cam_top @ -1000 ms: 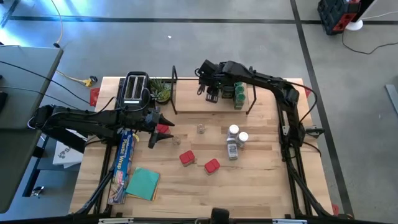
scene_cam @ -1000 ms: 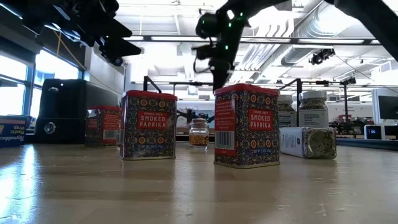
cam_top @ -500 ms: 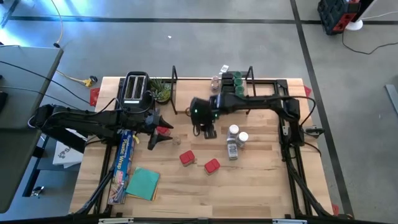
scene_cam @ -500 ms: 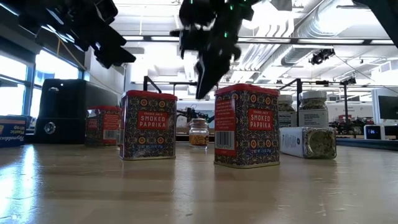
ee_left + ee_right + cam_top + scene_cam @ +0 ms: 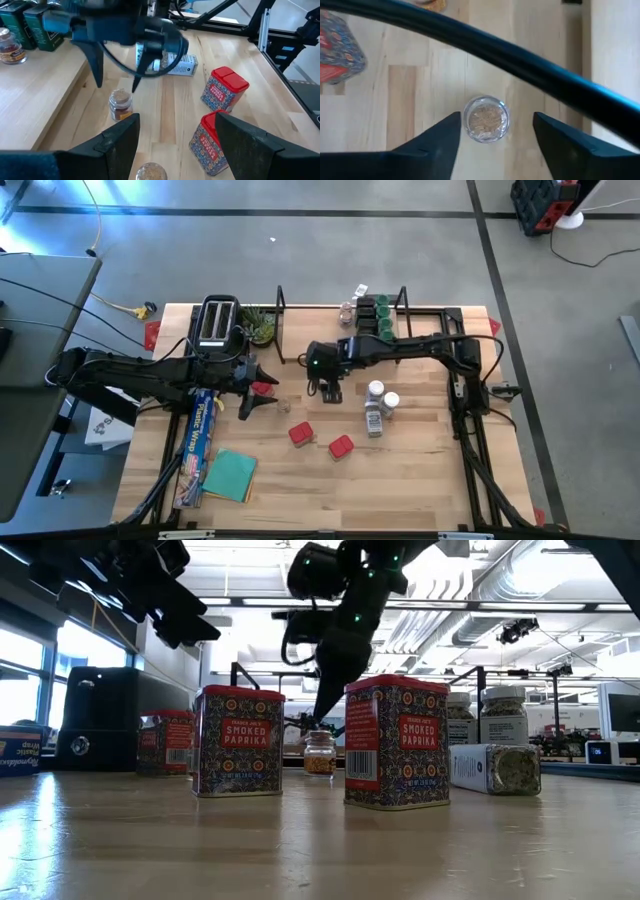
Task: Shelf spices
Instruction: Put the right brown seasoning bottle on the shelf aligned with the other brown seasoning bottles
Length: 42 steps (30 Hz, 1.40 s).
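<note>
Right pincer (image 5: 329,390) hangs spread directly over a small clear jar (image 5: 486,119) of tan granules, one finger to each side of it and neither touching; looks lined up for a top-down pinch, jar standing upright on the desk (image 5: 400,480) just in front of the shelf (image 5: 300,345). Left pincer (image 5: 250,402) waits spread near the toaster (image 5: 217,322) side, above another small jar (image 5: 151,172), holding nothing. Shelf is a pale wood board with thin black wire uprights; green-lidded jars (image 5: 382,317) and a dark one already sit bunched at its right end, probably to leave the rest free. Still on the desk: three red paprika tins (image 5: 239,740), boxy, printed metal with hinged red tops; white-lidded clear jars (image 5: 377,392) upright, plus one lying on its side (image 5: 494,768), so that one likely needs a different approach. Small jar is glass, round, short, slippery-looking. Blue foil box (image 5: 201,435) and teal cloth (image 5: 228,474) lie flat at the left, unrelated.
</note>
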{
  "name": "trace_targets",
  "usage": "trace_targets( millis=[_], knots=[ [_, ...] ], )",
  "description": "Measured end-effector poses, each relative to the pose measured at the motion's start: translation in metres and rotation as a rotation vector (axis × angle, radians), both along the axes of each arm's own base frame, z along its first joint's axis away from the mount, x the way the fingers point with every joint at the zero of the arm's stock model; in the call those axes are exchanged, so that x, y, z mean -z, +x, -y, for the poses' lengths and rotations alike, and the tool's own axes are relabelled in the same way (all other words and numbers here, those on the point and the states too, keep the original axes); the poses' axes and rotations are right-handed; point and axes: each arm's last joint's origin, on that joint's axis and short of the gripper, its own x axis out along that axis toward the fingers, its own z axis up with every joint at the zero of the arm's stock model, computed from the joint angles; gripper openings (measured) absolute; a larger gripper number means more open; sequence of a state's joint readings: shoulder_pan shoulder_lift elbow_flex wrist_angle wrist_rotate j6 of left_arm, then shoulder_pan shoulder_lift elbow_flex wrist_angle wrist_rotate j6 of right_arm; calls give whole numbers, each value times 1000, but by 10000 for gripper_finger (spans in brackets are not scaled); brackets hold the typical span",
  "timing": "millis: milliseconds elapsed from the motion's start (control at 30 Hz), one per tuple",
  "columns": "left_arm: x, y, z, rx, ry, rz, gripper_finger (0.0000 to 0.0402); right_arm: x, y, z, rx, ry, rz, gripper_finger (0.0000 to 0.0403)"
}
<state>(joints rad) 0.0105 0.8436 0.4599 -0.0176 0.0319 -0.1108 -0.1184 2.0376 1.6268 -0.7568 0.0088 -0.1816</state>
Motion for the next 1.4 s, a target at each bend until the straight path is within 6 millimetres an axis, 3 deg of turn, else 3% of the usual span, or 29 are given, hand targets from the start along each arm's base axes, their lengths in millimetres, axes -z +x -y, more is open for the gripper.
trace_targets(
  millis=[133, 333, 800, 933, 1033, 1233, 1400],
  knots=[
    [0, 0, 0, 0, 0, 1, 255, 16, 6, 1, 43, 21, -14, 283],
    [0, 0, 0, 0, 0, 1, 255, 26, 9, 1, 43, 20, -28, 283],
    [0, 0, 0, 0, 0, -1, 255, 27, 11, 1, 39, 47, -18, 146],
    [0, 0, 0, 0, 0, -1, 255, 17, 7, 1, 48, 29, -15, 123],
    [0, 0, 0, 1, 0, -2, 255, -4, 0, 4, 45, -34, 22, 110],
    [0, 0, 0, 0, 0, 0, 255, -39, -20, 37, 142, -89, 70, 101],
    [0, 0, 0, 0, 0, 0, 255, -41, -33, 75, 241, -91, 63, 101]
  ],
)
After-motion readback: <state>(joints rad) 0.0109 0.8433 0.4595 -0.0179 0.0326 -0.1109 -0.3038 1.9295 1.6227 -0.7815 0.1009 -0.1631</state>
